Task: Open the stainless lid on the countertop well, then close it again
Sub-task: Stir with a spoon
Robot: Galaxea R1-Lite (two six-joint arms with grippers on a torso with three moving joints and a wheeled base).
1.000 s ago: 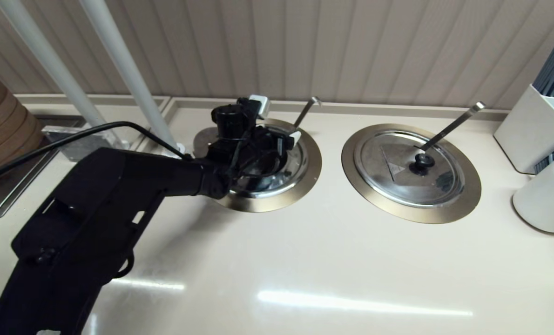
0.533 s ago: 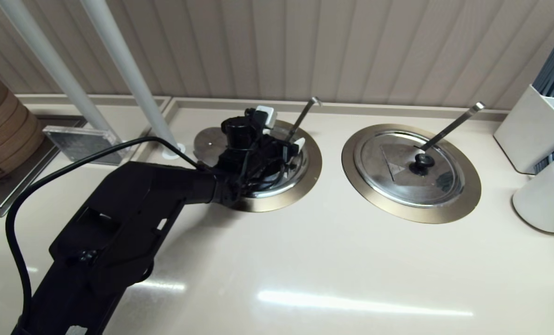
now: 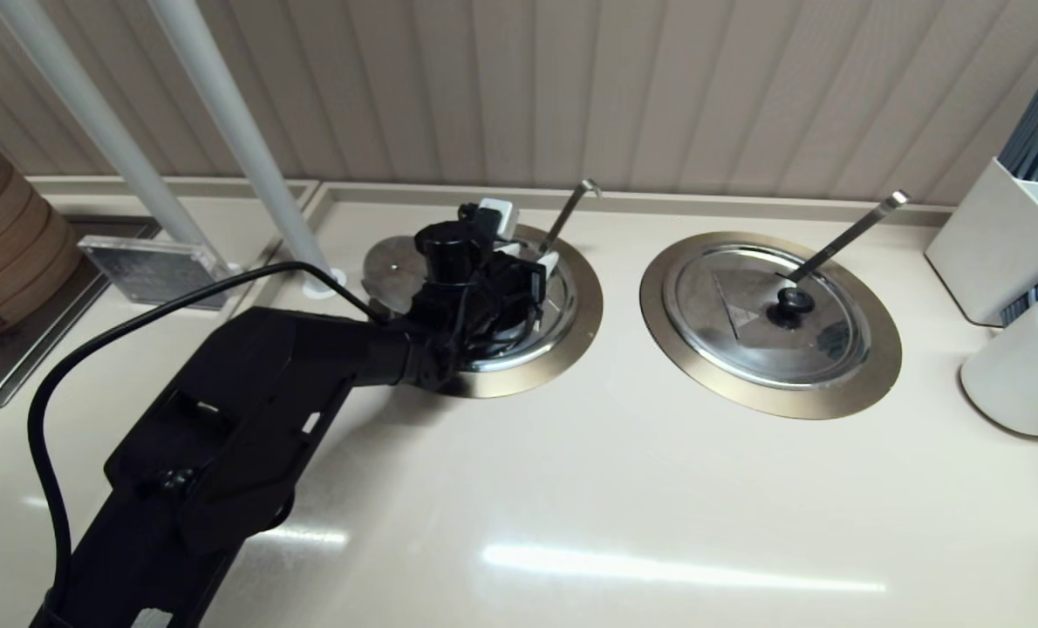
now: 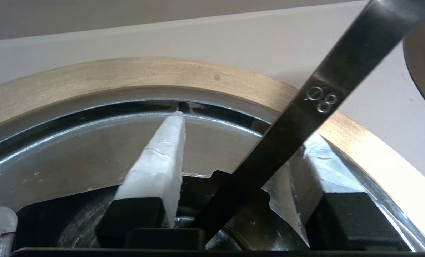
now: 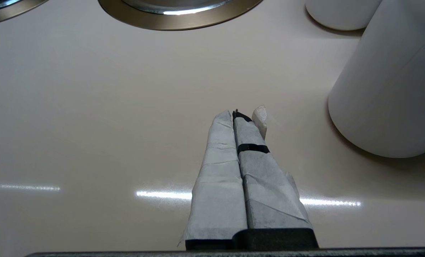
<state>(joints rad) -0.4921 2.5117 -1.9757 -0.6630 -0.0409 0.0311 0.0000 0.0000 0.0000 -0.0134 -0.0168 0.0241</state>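
The stainless lid (image 3: 392, 266) lies low over the countertop well, slightly off-centre, inside the bronze ring (image 3: 528, 375). My left gripper (image 3: 528, 257) reaches over it from the left. In the left wrist view the white-taped fingers (image 4: 159, 160) straddle the lid's black knob (image 4: 198, 207), closing on it. The shiny lid (image 4: 216, 142) spreads beyond, a dark gap showing before the ring (image 4: 126, 75). The hooked ladle handle (image 3: 569, 209) rises between the fingers (image 4: 326, 89). My right gripper (image 5: 239, 116) hovers shut over bare counter, outside the head view.
The twin well with its lid (image 3: 772, 314) and flat-ended ladle (image 3: 850, 231) sits to the right. White containers (image 3: 1020, 366) and a white box (image 3: 999, 244) crowd the right edge. Two white poles (image 3: 240, 148), a steamer (image 3: 4, 253) and a clear sign (image 3: 148, 266) stand left.
My left arm has shifted slightly over the well with the lid.
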